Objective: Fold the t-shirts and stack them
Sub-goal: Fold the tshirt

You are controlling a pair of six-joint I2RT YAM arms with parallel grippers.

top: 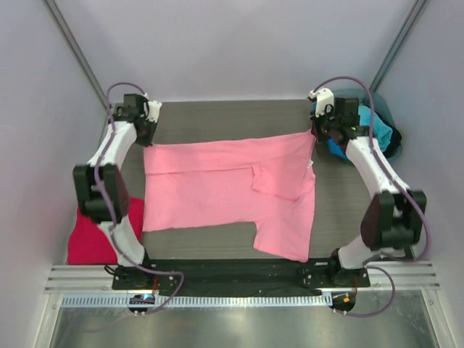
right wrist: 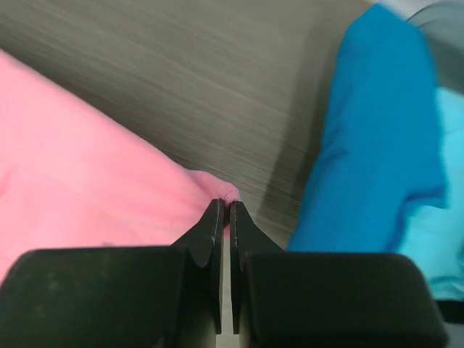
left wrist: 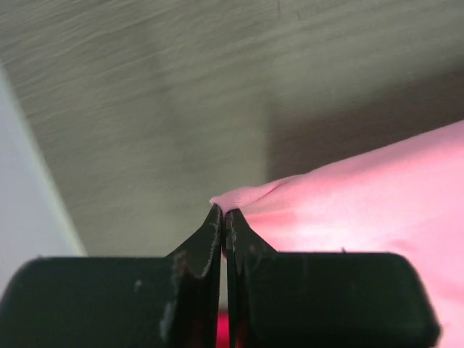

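Grips the far-left corner of the pink t-shirt (top: 217, 192) in the left fingers (left wrist: 217, 217), shut tight on a thin pinch of hem; grips the far-right corner likewise in the right fingers (right wrist: 216, 210), shut on a small nub of cloth. Finds the rest of the shirt spread on the tabletop (top: 217, 112) between the two arms, mostly flat, with a sleeve flap turned over on the right half. Notes the crimson t-shirt (top: 90, 235) at near left, partly under the left arm; notes the blue t-shirt (right wrist: 377, 130) and turquoise t-shirt (right wrist: 446, 239) just beside the right fingers, spilling from the tub (top: 383, 109).

Judged step: drawing the shirt by its far corners toward the far side of the table, to spread it flat.

Risks from here: may lose either corner mid-pull, given so shallow a bite; may skew the shirt if drawn unevenly; may leave the turned-over sleeve as a lump; may snag the blue cloth on the right, given so close a neighbour.
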